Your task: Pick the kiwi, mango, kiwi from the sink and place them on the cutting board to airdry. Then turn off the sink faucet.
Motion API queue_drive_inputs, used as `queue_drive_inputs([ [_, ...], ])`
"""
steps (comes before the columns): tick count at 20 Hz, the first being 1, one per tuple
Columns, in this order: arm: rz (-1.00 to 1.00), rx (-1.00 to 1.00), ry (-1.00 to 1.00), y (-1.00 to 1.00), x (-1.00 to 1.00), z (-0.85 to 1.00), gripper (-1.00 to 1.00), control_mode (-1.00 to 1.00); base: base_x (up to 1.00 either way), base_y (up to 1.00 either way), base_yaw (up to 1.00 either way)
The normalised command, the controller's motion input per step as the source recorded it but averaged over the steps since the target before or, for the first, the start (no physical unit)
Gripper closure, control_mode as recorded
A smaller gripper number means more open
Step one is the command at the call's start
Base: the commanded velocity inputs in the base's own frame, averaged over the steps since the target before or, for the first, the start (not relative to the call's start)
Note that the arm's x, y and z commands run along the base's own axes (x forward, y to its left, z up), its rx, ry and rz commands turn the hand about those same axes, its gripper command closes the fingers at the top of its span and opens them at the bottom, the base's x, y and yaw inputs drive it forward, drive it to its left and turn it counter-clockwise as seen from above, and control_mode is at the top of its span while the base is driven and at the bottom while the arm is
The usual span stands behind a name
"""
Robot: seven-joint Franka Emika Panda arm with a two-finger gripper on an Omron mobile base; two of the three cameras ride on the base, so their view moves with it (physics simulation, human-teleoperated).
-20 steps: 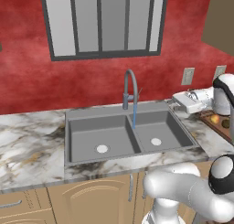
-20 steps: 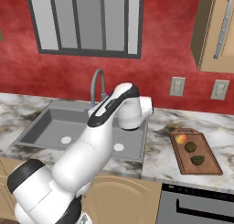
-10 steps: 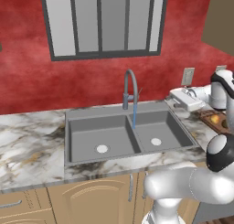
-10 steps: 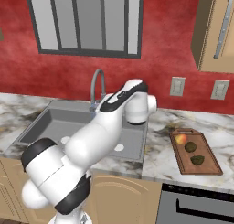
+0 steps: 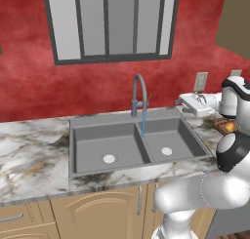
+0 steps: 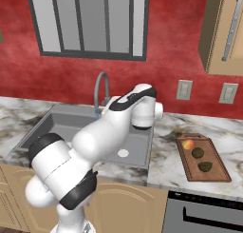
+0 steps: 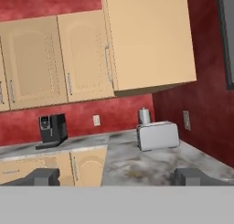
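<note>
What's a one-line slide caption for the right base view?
Orange-yellow mango and two dull kiwis rest on the reddish-brown wooden cutting board; water runs from the grey gooseneck faucet.

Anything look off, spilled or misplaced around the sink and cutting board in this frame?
One thing: the sink faucet runs a thin stream into the sink, whose basins hold no fruit. The mango and both kiwis lie tidily on the cutting board. Nothing looks spilled or damaged.
</note>
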Motion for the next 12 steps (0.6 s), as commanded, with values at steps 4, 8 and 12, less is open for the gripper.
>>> queue_drive_inputs([
  [4, -0.01, 0.03, 0.0, 0.0, 0.14, 0.0, -1.0, -1.0, 0.0, 0.0, 0.0],
  [8, 0.0, 0.01, 0.0, 0.0, 0.11, 0.0, -1.0, -1.0, 0.0, 0.0, 0.0],
  [12, 0.0, 0.0, 0.0, 0.0, 0.16, -0.02, -1.0, -1.0, 0.0, 0.0, 0.0],
])
